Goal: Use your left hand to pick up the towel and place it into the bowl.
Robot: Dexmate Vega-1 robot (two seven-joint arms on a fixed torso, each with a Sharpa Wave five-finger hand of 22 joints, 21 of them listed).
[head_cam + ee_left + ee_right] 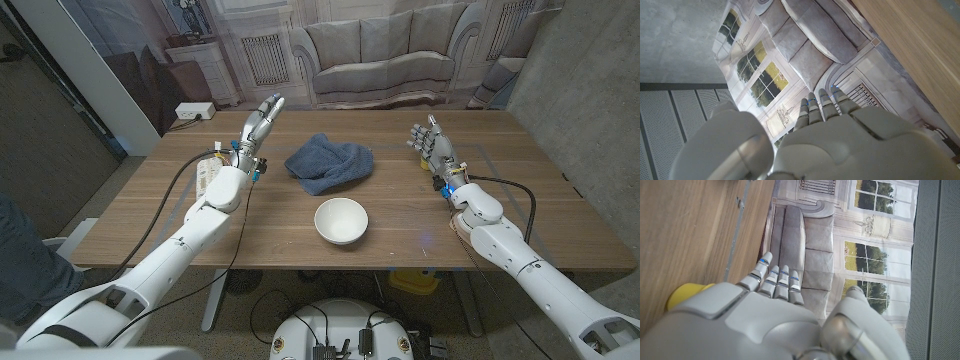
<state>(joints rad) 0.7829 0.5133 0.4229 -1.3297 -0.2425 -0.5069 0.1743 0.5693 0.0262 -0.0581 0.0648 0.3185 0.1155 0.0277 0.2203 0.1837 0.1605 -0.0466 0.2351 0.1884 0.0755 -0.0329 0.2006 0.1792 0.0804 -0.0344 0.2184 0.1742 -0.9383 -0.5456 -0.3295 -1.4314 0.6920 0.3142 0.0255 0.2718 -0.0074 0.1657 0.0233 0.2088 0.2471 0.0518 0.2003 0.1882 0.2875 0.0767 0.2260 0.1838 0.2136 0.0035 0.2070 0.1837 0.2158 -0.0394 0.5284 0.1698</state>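
Note:
A crumpled blue towel (331, 163) lies on the wooden table (180, 225), just beyond a white bowl (341, 220) that has nothing in it. My left hand (258, 126) is raised over the table's left part, left of the towel and apart from it, fingers stretched out and holding nothing. In the left wrist view the left hand (812, 140) points its straight fingers at the backdrop. My right hand (432, 143) is held up right of the towel, fingers apart and holding nothing. The right wrist view shows the right hand (765, 315) with fingers extended.
A printed backdrop of a sofa (375, 55) and windows hangs behind the table. A white power strip (194, 110) lies on the table at the back left. A yellow object (682, 294) peeks out beside my right hand. A concrete wall (590, 90) stands on the right.

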